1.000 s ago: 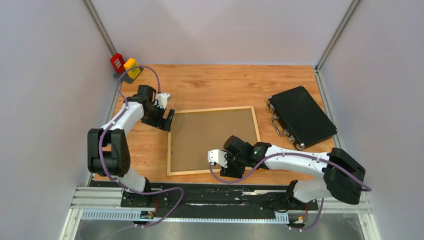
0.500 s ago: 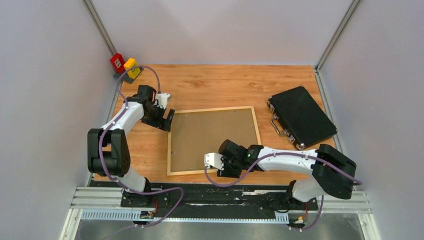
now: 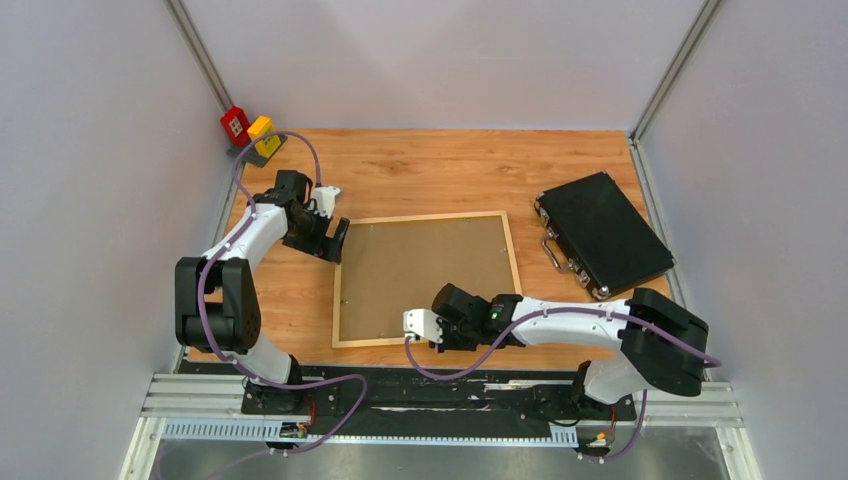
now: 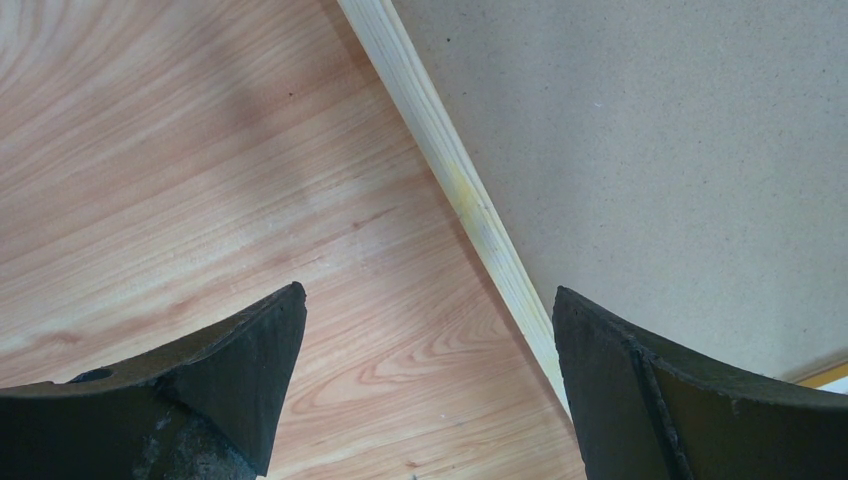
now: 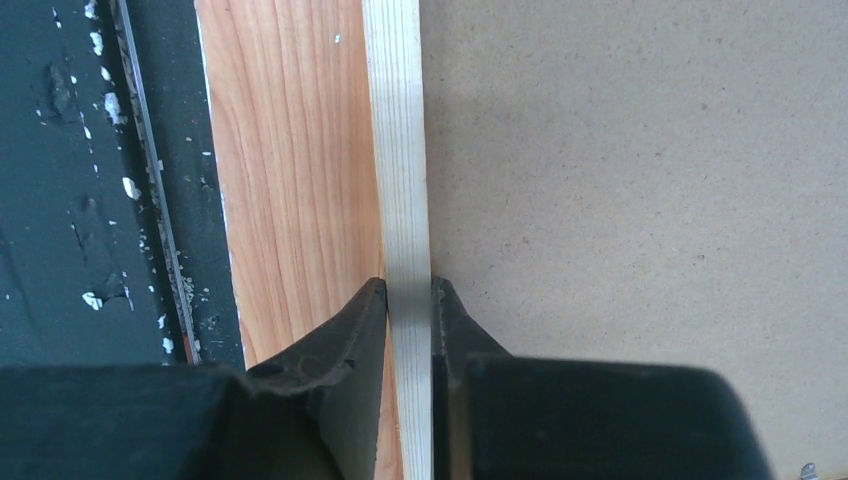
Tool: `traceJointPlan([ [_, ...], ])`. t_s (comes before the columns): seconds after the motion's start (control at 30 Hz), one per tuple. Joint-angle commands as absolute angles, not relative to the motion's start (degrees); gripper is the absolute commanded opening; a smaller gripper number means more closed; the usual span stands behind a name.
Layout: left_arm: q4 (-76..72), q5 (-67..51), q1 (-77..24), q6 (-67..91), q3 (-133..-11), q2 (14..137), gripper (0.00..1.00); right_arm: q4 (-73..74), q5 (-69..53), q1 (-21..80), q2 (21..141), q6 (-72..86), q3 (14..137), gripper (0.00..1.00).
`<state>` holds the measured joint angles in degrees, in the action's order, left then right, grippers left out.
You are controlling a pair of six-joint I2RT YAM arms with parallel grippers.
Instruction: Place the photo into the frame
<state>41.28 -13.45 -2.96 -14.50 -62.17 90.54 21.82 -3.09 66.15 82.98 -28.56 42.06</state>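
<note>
my right end effector (image 5: 408,300) is clamped on the frame (image 3: 513,255), one finger on each side of the near light-wood rail, close to the bench's (image 3: 420,170) front edge. my left end effector (image 4: 428,320) is spread wide over the far-left part of the frame. one finger is above bare bench and the other above the hardboard backing panel (image 3: 425,270), and it grips nothing. the frame lies back-up in the middle of the bench with the panel filling its opening. the photo shows in no view, and i cannot tell whether it sits under the panel.

the main risk, as i judge it, is this narrow pinch on one rail. if i lift or drag from here, the frame could pivot around my fingers and slip free. it could also tip enough for the panel, and whatever lies beneath it, to slide out. if my left side closes off-centre, it could catch the panel edge instead of the rail. a careless sideways push could send the frame toward the black case (image 3: 603,232) on the right.

i can read no brand, label or writing anywhere in these views.
</note>
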Motion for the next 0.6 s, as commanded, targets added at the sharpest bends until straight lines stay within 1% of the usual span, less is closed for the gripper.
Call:
traceJointPlan([
  [0.0, 40.78, -14.41, -2.86, -16.04, -62.23, 89.46, 1.0, 22.07, -3.31, 66.09, 83.53, -27.44, 42.25, 0.08],
  [0.07, 41.12, -14.52, -2.86, -16.57, -62.36, 88.6, 1.0, 23.19, -3.46, 66.09, 83.27, -27.65, 43.45, 0.01],
  [0.1, 41.26, -14.6, -2.87, -16.86, -62.46, 88.16, 1.0, 24.01, -3.76, 66.09, 82.86, -27.76, 44.25, 0.0],
  [0.2, 42.91, -15.6, -2.82, -19.04, -62.53, 84.45, 1.0, 26.45, -5.67, 65.4, 81.23, -28.59, 46.99, 0.0],
  [0.33, 47.4, -20.7, -2.88, -21.09, -64.55, 77.53, 1.0, 30.16, -9.53, 63.26, 80.3, -28.98, 52.18, 0.0],
  [0.47, 50.9, -25.45, -3.37, -24.52, -65.94, 68.05, 1.0, 32.4, -11.0, 61.68, 81.12, -29.28, 56.8, 0.0],
  [0.57, 53.59, -26.5, -5.39, -29.04, -65.87, 59.79, 1.0, 34.05, -13.09, 60.17, 81.96, -28.82, 59.83, 0.0],
])
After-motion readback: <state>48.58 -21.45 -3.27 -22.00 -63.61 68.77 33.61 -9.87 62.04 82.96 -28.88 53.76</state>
